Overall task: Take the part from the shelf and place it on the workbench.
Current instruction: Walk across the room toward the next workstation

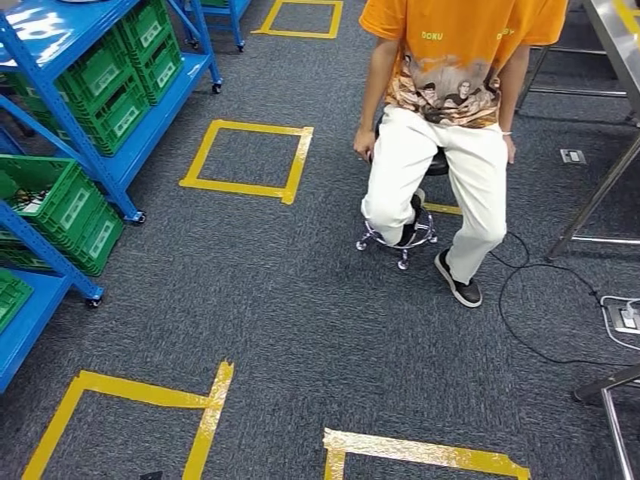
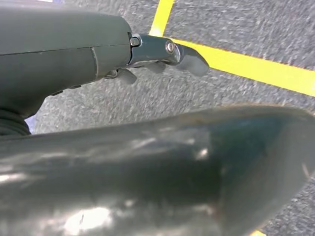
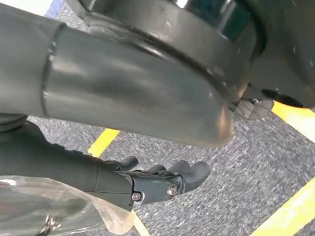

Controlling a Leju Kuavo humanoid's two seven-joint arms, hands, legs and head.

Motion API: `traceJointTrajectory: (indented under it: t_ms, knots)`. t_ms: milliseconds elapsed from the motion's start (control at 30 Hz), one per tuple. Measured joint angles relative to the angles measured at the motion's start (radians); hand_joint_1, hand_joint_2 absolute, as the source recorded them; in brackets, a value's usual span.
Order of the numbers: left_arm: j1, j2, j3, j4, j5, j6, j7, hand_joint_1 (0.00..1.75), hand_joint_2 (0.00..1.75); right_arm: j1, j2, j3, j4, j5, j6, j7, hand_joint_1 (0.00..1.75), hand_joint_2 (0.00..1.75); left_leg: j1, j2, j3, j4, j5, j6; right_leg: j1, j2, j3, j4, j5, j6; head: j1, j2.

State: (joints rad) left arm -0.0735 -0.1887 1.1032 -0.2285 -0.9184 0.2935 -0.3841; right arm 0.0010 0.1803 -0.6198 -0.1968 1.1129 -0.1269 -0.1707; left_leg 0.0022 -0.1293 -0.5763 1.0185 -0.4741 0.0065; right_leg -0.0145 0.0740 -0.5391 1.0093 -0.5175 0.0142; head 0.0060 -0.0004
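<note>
In the right wrist view a piece of clear plastic shows at the lower left edge, and the dark fingers [image 3: 163,184] of my right hand [image 3: 148,147] are stretched out and hold nothing while hanging over grey carpet. My left hand [image 2: 156,59] hangs over the carpet with its fingers [image 2: 185,59] stretched out and nothing in them. The blue shelf [image 1: 83,150] with green crates [image 1: 113,85] stands at the left of the head view. Steel legs of the workbench [image 1: 604,180] show at the right edge.
A person in an orange shirt [image 1: 453,60] sits on a wheeled stool [image 1: 400,240] ahead of me. Yellow tape squares [image 1: 249,160] mark the carpet. A black cable [image 1: 543,300] and a floor socket [image 1: 623,315] lie at the right.
</note>
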Motion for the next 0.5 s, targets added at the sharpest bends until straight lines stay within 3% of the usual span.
traceJointTrajectory:
  t_ms: [67,133,200,233,300,333,400,467,500]
  knots:
    - [0.001,0.001,0.0,0.0,-0.002,0.0,0.0,0.0,0.0,-0.001,0.001,0.0,0.0,0.0,0.0,-0.001,0.0,0.0,-0.003,0.035,-0.019,0.041,-0.024,-0.011,-0.002,-0.028,0.008,-0.01,0.004,-0.012,-0.003,0.0]
    - [-0.002,0.001,0.0,0.0,-0.004,0.0,-0.001,0.0,0.0,0.001,0.001,0.0,0.0,0.0,0.001,-0.001,0.0,0.0,-0.004,0.091,-0.069,0.149,-0.083,-0.017,-0.001,-0.059,0.013,-0.014,0.002,-0.02,-0.007,0.0]
    - [-0.004,0.001,0.0,0.0,-0.005,0.0,-0.002,0.0,0.0,0.002,0.001,0.0,0.0,0.0,0.001,-0.001,0.0,0.0,-0.002,0.112,-0.117,0.25,-0.13,-0.02,0.002,-0.084,0.014,-0.014,-0.001,-0.023,-0.008,0.0]
    - [-0.003,0.001,0.0,0.0,-0.006,0.0,-0.002,0.0,0.0,0.002,0.001,0.0,0.0,0.0,0.001,-0.001,0.0,0.0,-0.001,0.115,-0.128,0.275,-0.133,-0.021,0.003,-0.095,0.015,-0.014,-0.003,-0.023,-0.008,0.0]
    - [0.0,0.001,0.0,0.0,-0.006,0.0,-0.003,0.0,0.0,0.0,0.0,0.0,0.0,0.001,0.001,-0.001,0.0,0.0,0.001,0.123,-0.109,0.241,-0.097,-0.021,0.004,-0.121,0.02,-0.014,-0.007,-0.022,-0.008,0.0]
    - [0.001,0.001,0.0,0.0,-0.006,0.0,-0.003,0.0,0.0,-0.002,0.001,0.0,0.0,0.003,0.002,-0.001,0.0,0.0,0.001,0.134,-0.075,0.178,-0.06,-0.018,0.004,-0.135,0.024,-0.014,-0.009,-0.021,-0.008,0.0]
    - [0.0,0.003,0.0,0.0,-0.006,0.0,-0.003,0.0,0.0,-0.003,0.001,0.0,0.0,0.005,0.003,-0.001,0.0,0.0,-0.007,0.179,-0.005,0.043,-0.012,-0.007,0.007,-0.157,0.032,-0.013,-0.017,-0.014,-0.007,0.0]
    - [-0.001,0.004,0.0,0.0,-0.006,0.0,-0.003,0.0,0.0,-0.004,0.001,0.0,0.0,0.007,0.005,-0.001,0.0,0.0,-0.017,0.2,0.017,-0.005,-0.008,0.005,0.011,-0.175,0.037,-0.013,-0.022,-0.006,-0.006,0.0]
    - [0.0,0.005,0.0,0.0,-0.006,0.0,-0.003,0.0,0.0,-0.006,0.001,0.0,0.0,0.007,0.005,-0.002,0.0,0.0,-0.018,0.19,0.015,-0.007,-0.006,0.009,0.012,-0.184,0.04,-0.014,-0.024,-0.001,-0.006,0.0]
